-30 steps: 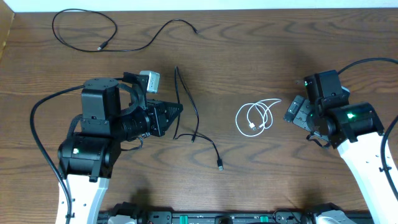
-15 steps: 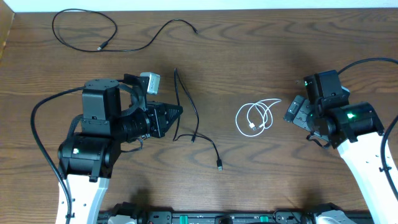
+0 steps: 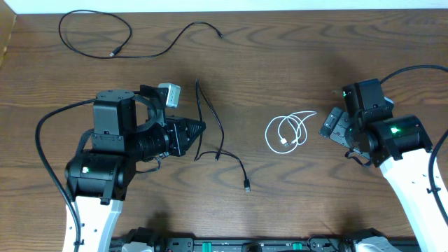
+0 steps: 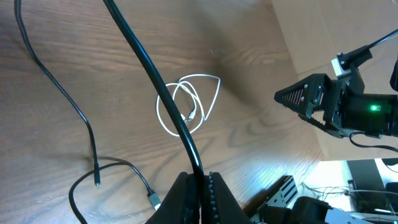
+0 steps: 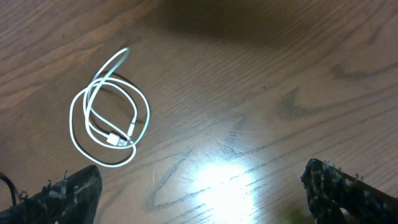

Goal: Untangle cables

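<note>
Toward the near edge of the desk, around its middle, one black cable ends in a small plug. From there it runs away from the edge in loose bends.

The left gripper is pinched tight on this cable. In the left wrist view the cable rises taut from between the closed fingertips, and the rest lies slack on the wood.

Toward the right edge, the right gripper stands with its jaws spread wide and nothing between them. The white cable lies coiled just beside it on the side toward the desk's middle, clear of both fingers. Its plug sits inside the coil.

Near the far left corner, a second black cable lies alone in one open loop, well apart from both grippers.
</note>
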Motion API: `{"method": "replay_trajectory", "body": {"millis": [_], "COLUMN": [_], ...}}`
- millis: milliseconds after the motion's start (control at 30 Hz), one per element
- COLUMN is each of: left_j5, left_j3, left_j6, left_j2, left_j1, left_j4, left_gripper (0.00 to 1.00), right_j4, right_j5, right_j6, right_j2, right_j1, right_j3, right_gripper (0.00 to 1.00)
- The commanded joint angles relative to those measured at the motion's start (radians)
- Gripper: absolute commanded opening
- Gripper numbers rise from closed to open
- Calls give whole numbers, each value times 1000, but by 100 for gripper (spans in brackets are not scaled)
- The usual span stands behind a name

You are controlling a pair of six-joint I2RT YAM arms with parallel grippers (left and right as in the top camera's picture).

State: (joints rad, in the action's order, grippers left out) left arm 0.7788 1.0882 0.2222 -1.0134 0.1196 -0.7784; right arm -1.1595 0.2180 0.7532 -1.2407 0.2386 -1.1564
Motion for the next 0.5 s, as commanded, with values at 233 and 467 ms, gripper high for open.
{"method": "replay_trajectory", "body": {"millis": [233, 467], "left_j5": [-6, -6], "left_j3": [22, 22], "left_j6": [5, 17], "left_j2": [2, 2], "left_j1": [0, 0], "left_j4": [0, -2], "left_gripper": [7, 8], "right_j4": [-3, -3], "right_j5": [23, 23], "right_j6": [-7, -7], "right_j2": [10, 10], "right_j1": [-4, -4], "right_j3": [-5, -5], "right_gripper": [99, 99]}}
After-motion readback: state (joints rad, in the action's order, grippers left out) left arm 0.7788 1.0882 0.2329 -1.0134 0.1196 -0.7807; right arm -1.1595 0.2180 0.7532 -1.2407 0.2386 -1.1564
